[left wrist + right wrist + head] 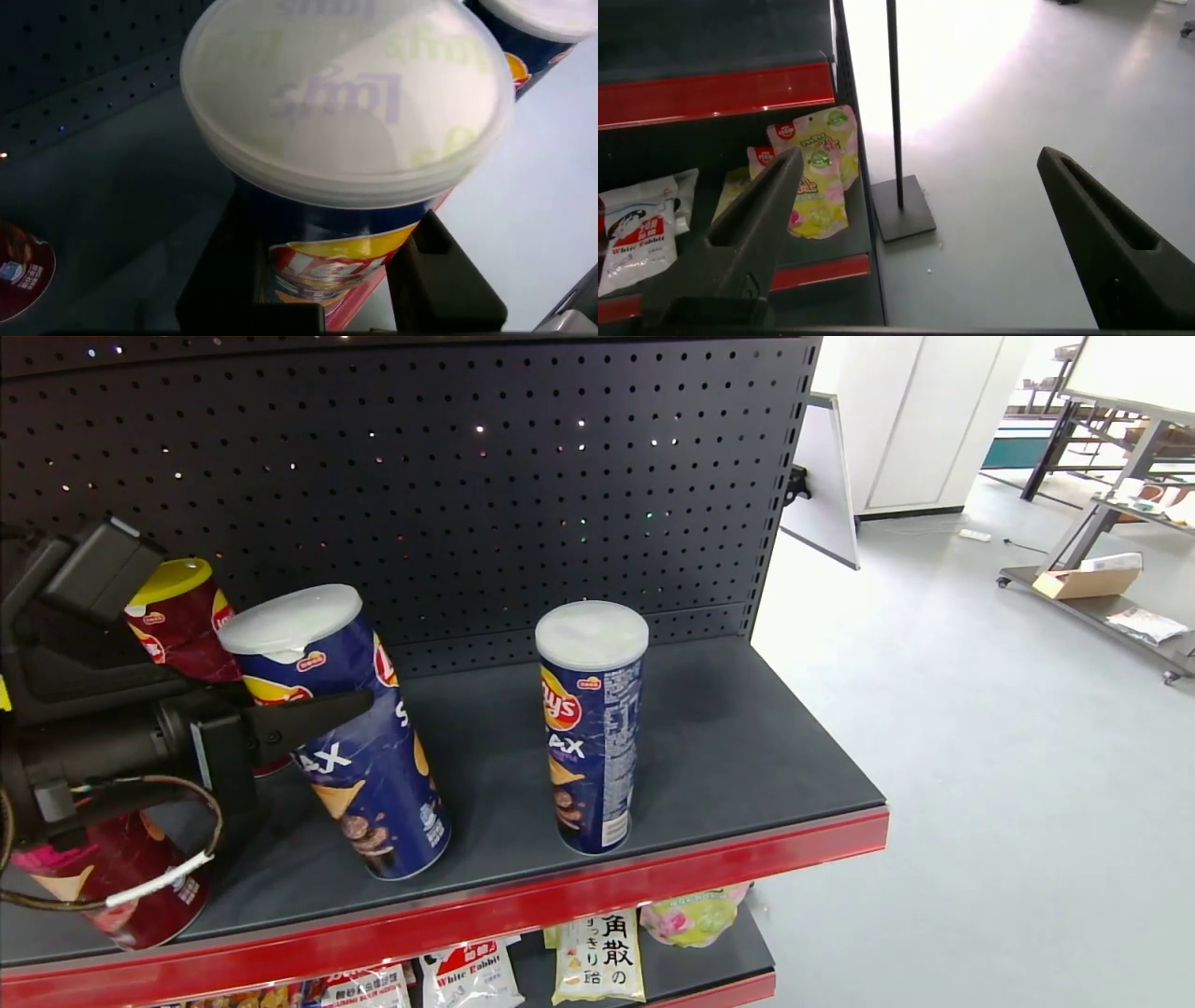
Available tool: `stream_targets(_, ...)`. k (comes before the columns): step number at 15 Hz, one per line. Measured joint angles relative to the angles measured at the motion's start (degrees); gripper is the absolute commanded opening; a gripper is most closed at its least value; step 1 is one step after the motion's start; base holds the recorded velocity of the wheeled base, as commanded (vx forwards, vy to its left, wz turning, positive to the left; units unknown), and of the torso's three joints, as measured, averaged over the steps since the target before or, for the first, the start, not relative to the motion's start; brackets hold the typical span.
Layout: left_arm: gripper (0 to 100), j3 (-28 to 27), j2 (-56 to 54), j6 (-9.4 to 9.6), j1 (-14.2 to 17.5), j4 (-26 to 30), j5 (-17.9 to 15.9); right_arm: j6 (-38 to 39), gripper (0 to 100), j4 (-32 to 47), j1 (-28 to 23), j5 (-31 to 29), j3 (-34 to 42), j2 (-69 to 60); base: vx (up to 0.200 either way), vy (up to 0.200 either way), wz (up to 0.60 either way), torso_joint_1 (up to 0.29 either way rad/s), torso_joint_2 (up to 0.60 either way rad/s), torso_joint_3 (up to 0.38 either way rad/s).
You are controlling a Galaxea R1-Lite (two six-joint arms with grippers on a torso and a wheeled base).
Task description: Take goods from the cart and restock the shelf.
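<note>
The left pincer [329,285] is clamped on a blue crisp can [355,737], one dark finger [308,719] across the front of its label and the can's body wedged between both fingers in the left wrist view. This can sits left of centre in the head view, tilted with its pale translucent lid [346,93] leaning towards the upper left and its base at the front of the shelf [728,747]. Its label shows a round red-and-yellow logo, large white lettering and pictures of crisps.

A second blue can [590,728] with the same label stands upright at the centre of the frame, well apart from the first. It carries a panel of small white print down one side.

At the far left, a red can with a yellow lid [182,616] leans against the black pegboard [467,476]. Another red can [131,887] stands at the lower left, near the shelf's red front edge.

On the lower shelf, along the bottom edge of the frame, lie snack bags: a white one with red print [471,975], a yellowish one with bold dark characters [597,957] and a green-and-pink one [695,915].

The right pincer [920,159] has its fingers wide apart with nothing between them, hanging by the end of that lower shelf, above grey floor.
</note>
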Motion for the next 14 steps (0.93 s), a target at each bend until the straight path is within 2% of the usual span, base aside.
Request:
stream_targets(2, 0, -0.2, 2.5, 0.2, -0.1, -3.9, 0.0, 0.0, 100, 0.0, 0.0, 0.0, 0.0, -0.1, 0.0, 0.0, 0.0, 0.0, 0.0, 0.0)
stream_targets(4, 0, -0.4, 6.4, 0.96, -0.2, -12.2, -0.1, 0.0, 100, 0.0, 0.0, 0.0, 0.0, -0.2, 0.0, 0.0, 0.0, 0.0, 0.0, 0.0)
stream_targets(6, 0, -1.7, 9.9, 1.56, -1.0, -15.2, 0.0, 0.0, 100, 0.0, 0.0, 0.0, 0.0, -0.2, 0.0, 0.0, 0.0, 0.0, 0.0, 0.0)
stream_targets(10, 0, -7.5, 15.7, 1.74, -2.8, -16.0, 0.2, 0.0, 100, 0.0, 0.0, 0.0, 0.0, -0.2, 0.0, 0.0, 0.0, 0.0, 0.0, 0.0)
stream_targets(14, 0, -15.8, 21.9, 2.17, -3.9, -16.0, 0.6, 0.0, 100, 0.0, 0.0, 0.0, 0.0, -0.2, 0.0, 0.0, 0.0, 0.0, 0.0, 0.0)
